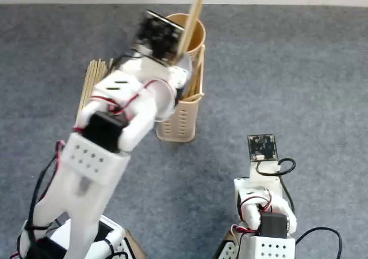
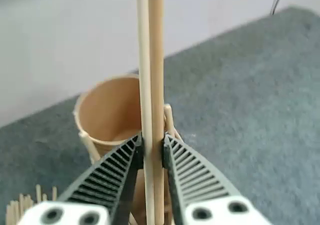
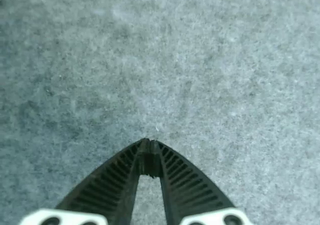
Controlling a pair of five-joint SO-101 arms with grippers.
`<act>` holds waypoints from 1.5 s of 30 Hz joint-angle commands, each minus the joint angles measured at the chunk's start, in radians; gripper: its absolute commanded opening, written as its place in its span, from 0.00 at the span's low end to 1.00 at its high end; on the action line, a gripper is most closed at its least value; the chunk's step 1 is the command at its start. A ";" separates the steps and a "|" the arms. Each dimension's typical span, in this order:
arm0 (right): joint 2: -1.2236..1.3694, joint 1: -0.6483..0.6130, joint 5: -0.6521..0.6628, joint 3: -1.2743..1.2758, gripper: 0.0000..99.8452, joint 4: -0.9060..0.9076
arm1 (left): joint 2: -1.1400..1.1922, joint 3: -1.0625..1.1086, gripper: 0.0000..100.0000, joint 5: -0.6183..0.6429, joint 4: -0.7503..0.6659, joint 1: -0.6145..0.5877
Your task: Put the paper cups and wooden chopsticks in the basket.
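Sitting by the table's [image 1: 299, 69] near edge, the right gripper [image 3: 150, 157] is seen with its tips pressed together on nothing. Farther back, two wooden chopsticks [image 2: 156, 60] are clamped by the left gripper [image 2: 151, 147] over the basket [image 1: 178, 121], in whose far end a paper cup [image 2: 107, 115] is stood.

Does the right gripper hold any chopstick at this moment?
No, the right gripper is shut with nothing between its fingertips, over the grey mat.
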 commanded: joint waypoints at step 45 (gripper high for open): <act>-0.013 0.013 0.006 0.153 0.01 0.007 | 0.010 0.096 0.14 -0.117 0.115 -0.693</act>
